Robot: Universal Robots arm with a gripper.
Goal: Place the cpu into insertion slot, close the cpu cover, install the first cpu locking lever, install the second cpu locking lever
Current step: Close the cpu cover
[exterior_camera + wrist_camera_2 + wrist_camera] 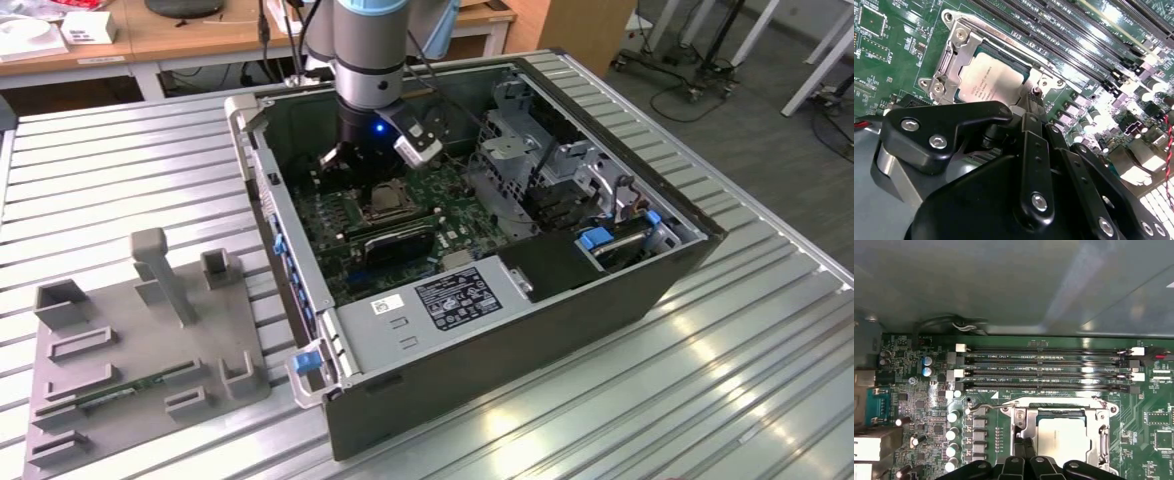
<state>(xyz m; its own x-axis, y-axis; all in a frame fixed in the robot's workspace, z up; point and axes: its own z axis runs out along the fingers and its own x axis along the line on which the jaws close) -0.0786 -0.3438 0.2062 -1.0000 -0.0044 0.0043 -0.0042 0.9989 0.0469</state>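
Your arm (367,60) stands near vertical over the open computer case (641,270), wrist down inside it. The gripper (354,170) is low over the green motherboard (334,220), just beside the insertion slot (388,203).

Inside the case, the cpu (1064,437) sits flat in the slot, silvery top up. The cpu cover (1021,422) lies down around it, and the chip shows through the cover's window. A thin wire lever (989,407) runs along the slot's edge, next to the memory slots (1044,367).

In both wrist views you see the gripper (1024,441) with its two black fingers (1031,130) pressed side by side, with no gap and nothing held between them. The tips are at the cover's rim, by the corner screw. They may be touching the metal, but the angle hides the contact.

On the exterior view's left, a grey fixture tray (147,330) lies on the ribbed table (747,380), well apart from the case.
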